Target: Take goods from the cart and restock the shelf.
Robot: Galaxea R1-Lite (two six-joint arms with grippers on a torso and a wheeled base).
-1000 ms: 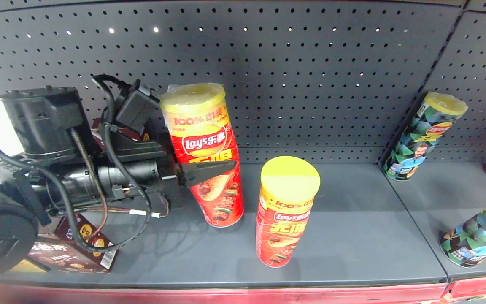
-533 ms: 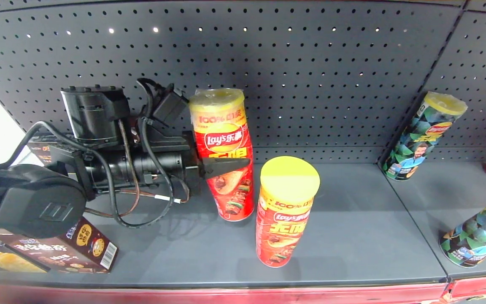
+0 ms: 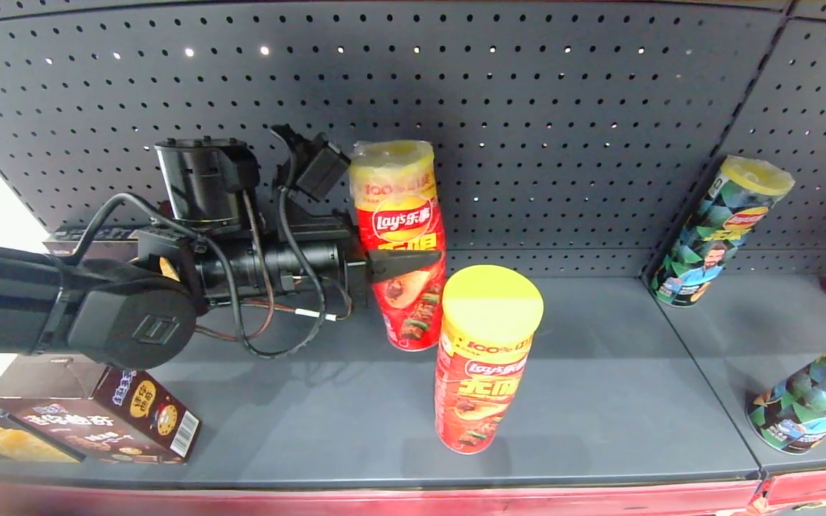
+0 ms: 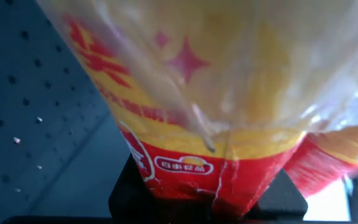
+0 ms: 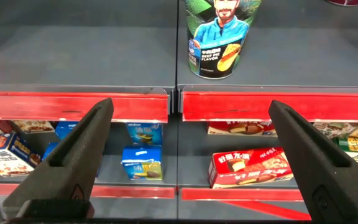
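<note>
The left gripper (image 3: 399, 261) is clamping the red chip can (image 3: 400, 215) at mid-height, centre frame, low over the shelf (image 3: 599, 401). Whether its base is touching cannot be told. A second red can (image 3: 488, 358) is standing just beside it, toward the lower right.

Risk, as judged: the held can is crowding that neighbour and could clip its lid and topple it.

The left wrist view is revealing wrinkled film on the held can, which could let it slip. The right wrist view is showing the right gripper (image 5: 191, 162) with fingers wide apart, empty, facing a green can (image 5: 219, 34).
</note>
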